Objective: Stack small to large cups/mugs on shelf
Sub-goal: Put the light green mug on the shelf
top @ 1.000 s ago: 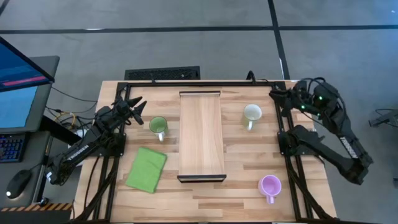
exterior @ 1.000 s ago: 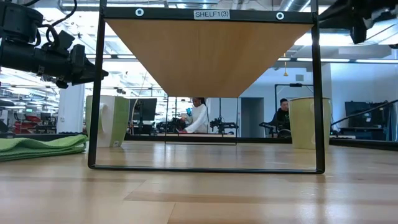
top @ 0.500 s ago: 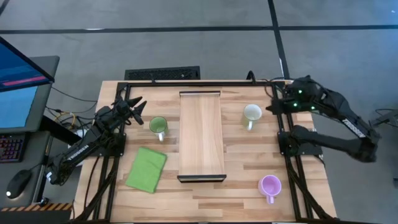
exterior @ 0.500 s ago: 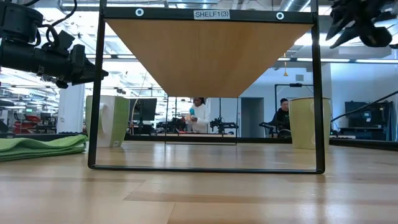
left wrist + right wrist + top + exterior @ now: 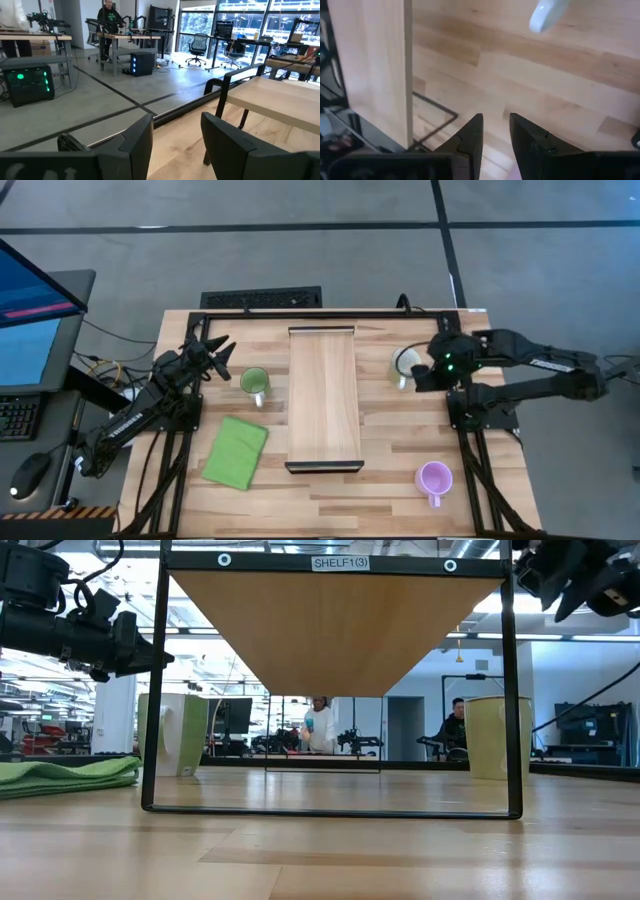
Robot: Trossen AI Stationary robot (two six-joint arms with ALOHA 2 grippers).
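A white mug stands on the table right of the shelf; its handle shows in the right wrist view. A light green mug stands left of the shelf, and a light purple mug stands at the near right. My right gripper hovers open over the white mug's right side, well above the table, its fingers slanting down and touching nothing. My left gripper is open and empty, raised left of the green mug.
A folded green cloth lies at the near left of the slatted tabletop. The shelf's dark end frame stands across the low view. People and desks show in the room beyond the table.
My right gripper has swung from over the table's far right corner toward the near side, coming over the white mug's right side, and has tipped downward. No mug has moved.
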